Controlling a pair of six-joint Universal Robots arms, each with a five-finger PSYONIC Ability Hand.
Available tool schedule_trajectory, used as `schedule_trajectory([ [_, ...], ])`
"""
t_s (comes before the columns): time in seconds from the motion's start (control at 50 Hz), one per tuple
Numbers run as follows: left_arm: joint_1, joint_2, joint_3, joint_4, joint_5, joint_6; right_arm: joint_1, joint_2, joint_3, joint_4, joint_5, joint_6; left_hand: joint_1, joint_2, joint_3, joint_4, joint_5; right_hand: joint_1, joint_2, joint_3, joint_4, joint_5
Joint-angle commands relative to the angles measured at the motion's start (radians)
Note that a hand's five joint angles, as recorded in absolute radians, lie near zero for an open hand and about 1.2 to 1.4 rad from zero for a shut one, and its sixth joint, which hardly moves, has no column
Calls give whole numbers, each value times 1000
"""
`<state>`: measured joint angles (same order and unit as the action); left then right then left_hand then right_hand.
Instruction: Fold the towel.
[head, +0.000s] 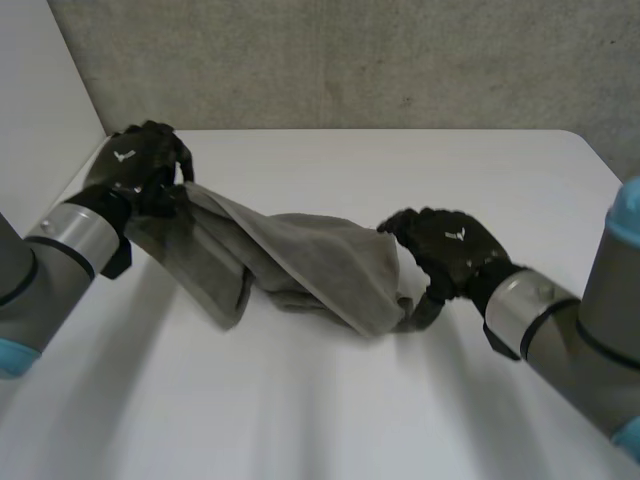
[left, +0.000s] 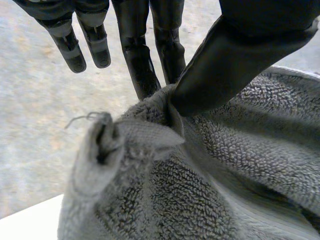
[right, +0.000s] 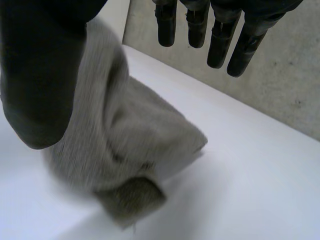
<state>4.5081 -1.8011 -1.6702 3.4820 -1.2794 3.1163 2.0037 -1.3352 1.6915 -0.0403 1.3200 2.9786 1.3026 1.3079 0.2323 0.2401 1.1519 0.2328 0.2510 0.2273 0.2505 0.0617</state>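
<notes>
A grey towel (head: 300, 260) hangs bunched and stretched between my two hands above the white table (head: 420, 170). My left hand (head: 135, 165) holds its far left end up, near the table's back left corner. In the left wrist view the towel's edge (left: 150, 130) is pinched between that hand's thumb (left: 235, 60) and two of its fingers. My right hand (head: 450, 250) is at the towel's right end. In the right wrist view its fingers (right: 220, 40) are straight and spread away from the thumb (right: 40, 75), and the towel (right: 130, 150) sags loose below the palm.
A grey wall (head: 350, 60) runs behind the table's far edge. A pale panel (head: 40, 90) stands at the left, close to my left hand. Bare tabletop (head: 300, 400) lies in front of the towel.
</notes>
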Motion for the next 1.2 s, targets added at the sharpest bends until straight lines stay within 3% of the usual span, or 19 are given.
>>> schedule_trajectory([
  [0.02,38,3,55,-6,-55,-2,-17,7,92,-64,31,13,94,88,-58,-66,70,-58,-77,-53,-76,-62],
  [0.34,193,0,35,-9,-86,71,-20,223,-39,-75,51,45,94,88,-58,-66,70,-58,-77,-53,-76,-62],
  [0.56,200,8,12,-9,-83,67,35,386,-210,-81,71,192,94,88,-58,-66,70,-19,-37,-53,-76,-22],
  [0.66,198,9,9,-9,-83,65,53,450,-289,-84,70,332,94,88,-58,-66,70,233,215,-53,-76,230],
  [0.8,197,12,-2,-9,-78,67,64,530,-383,-79,70,362,94,88,-58,-66,70,413,395,-53,-76,410],
  [1.0,194,17,-11,-8,-77,70,63,570,-446,-82,39,379,94,88,-58,-66,70,1162,1144,-53,-76,1159],
  [1.2,189,46,-28,-3,-72,68,-10,481,-382,-69,-10,361,94,88,-58,-66,70,1163,1145,-53,-76,1160],
])
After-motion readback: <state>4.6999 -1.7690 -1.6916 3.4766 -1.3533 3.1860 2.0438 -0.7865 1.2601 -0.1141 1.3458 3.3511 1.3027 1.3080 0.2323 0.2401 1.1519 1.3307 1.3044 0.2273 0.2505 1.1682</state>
